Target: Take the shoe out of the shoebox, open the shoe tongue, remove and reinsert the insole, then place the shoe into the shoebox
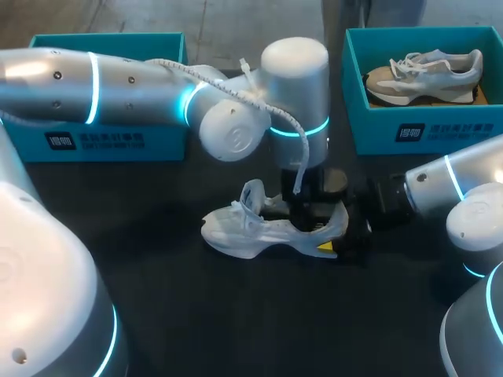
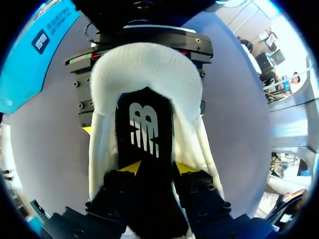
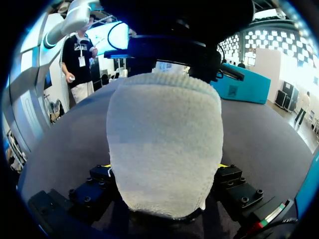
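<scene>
A white shoe (image 1: 251, 228) stands upright on the black table, heel towards my right arm. My left gripper (image 1: 308, 214) comes down from above into the shoe's mouth. In the left wrist view its yellow tips stand apart, open (image 2: 158, 168), over the black insole (image 2: 144, 127) that lies inside the shoe (image 2: 144, 69). My right gripper (image 1: 346, 236) is shut on the shoe's heel. In the right wrist view the knitted heel (image 3: 164, 129) fills the space between its fingers (image 3: 167, 169). A teal shoebox (image 1: 102, 141) stands at the back left; my left arm hides its inside.
A second teal shoebox (image 1: 440, 129) at the back right holds a grey and tan shoe (image 1: 424, 75). Bare black table lies in front of the white shoe and to its left.
</scene>
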